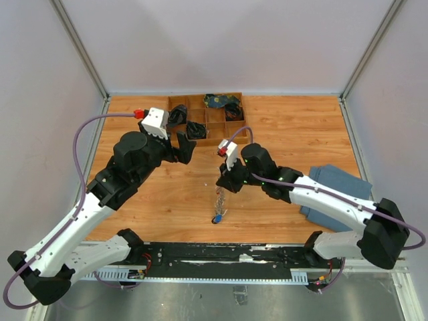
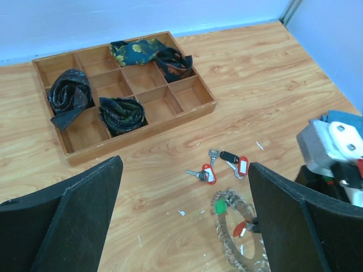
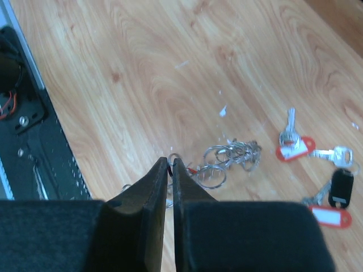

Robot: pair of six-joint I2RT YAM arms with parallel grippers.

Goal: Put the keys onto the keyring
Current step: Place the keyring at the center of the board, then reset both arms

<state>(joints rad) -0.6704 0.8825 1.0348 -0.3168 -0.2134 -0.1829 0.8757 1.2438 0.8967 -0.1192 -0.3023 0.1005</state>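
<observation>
The keyring (image 3: pixel 227 157) is being pinched at its wire by the right gripper (image 3: pixel 171 164), jaws pressed almost together, and the ring is trailing onto the table (image 1: pixel 301 127). The left gripper (image 2: pixel 184 165) is being held nearby with jaws spread wide, gripping nothing. The keys (image 2: pixel 224 164) are lying loose just beyond the ring. For clean threading, the ring's split end is best being steadied while one key is taken by its head. A green tag (image 2: pixel 220 207) at the ring is being shown only by the left wrist view, the blue key (image 1: pixel 217 219) only from above
</observation>
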